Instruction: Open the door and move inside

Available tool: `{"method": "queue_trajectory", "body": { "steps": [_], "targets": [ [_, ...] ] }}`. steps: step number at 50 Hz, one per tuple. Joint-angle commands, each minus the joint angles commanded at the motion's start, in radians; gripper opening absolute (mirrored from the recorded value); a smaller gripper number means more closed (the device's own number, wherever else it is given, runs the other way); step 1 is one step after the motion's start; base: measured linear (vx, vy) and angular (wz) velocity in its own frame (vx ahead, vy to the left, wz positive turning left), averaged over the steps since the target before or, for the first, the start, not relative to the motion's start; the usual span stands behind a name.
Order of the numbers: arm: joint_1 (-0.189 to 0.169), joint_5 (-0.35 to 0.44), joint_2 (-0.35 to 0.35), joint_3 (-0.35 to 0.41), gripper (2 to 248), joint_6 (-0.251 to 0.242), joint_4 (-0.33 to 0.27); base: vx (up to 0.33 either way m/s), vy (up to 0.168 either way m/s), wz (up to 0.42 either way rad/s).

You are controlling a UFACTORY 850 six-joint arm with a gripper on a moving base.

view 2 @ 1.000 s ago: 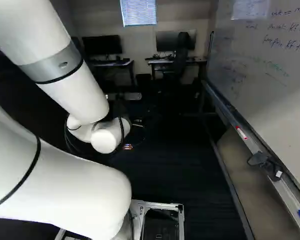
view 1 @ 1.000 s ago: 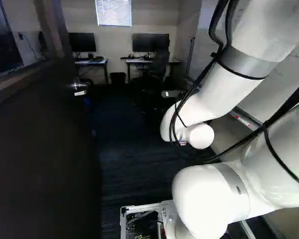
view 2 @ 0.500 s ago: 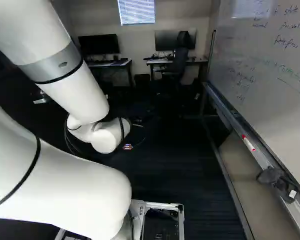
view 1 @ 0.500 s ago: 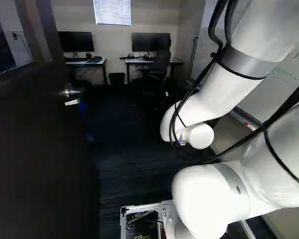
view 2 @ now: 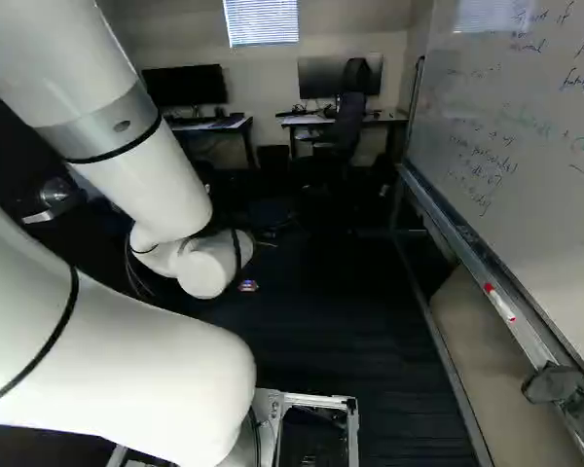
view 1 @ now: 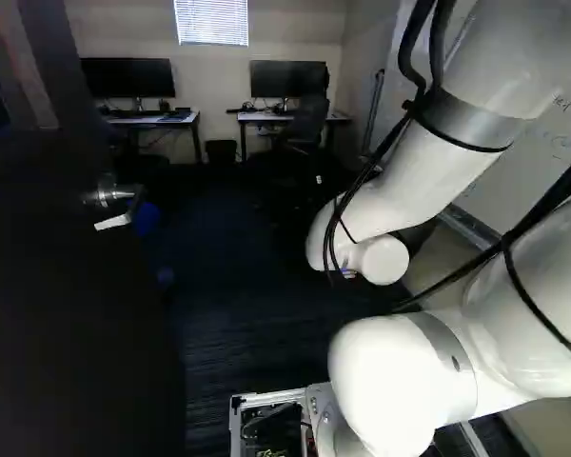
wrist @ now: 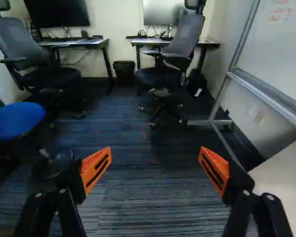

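Because the dark door looks heavy and rigid, its smooth lever handle seems the best hold; the gripper gapes wide.

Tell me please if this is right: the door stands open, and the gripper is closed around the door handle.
Not quite: the door stands open, but the gripper is not closed around the door handle; the wrist view shows it open, with nothing gripped.

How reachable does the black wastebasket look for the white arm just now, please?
Probably not: the way looks free, but much striped carpet lies between the open black gripper and the wastebasket.
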Motion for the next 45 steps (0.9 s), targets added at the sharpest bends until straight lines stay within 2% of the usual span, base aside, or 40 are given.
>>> {"method": "queue_trajectory", "body": {
  "steps": [45],
  "targets": [
    [0.0,0.0,0.0,0.0,247,0.0,0.0,0.19,0.0,-0.011]
  ]
}}
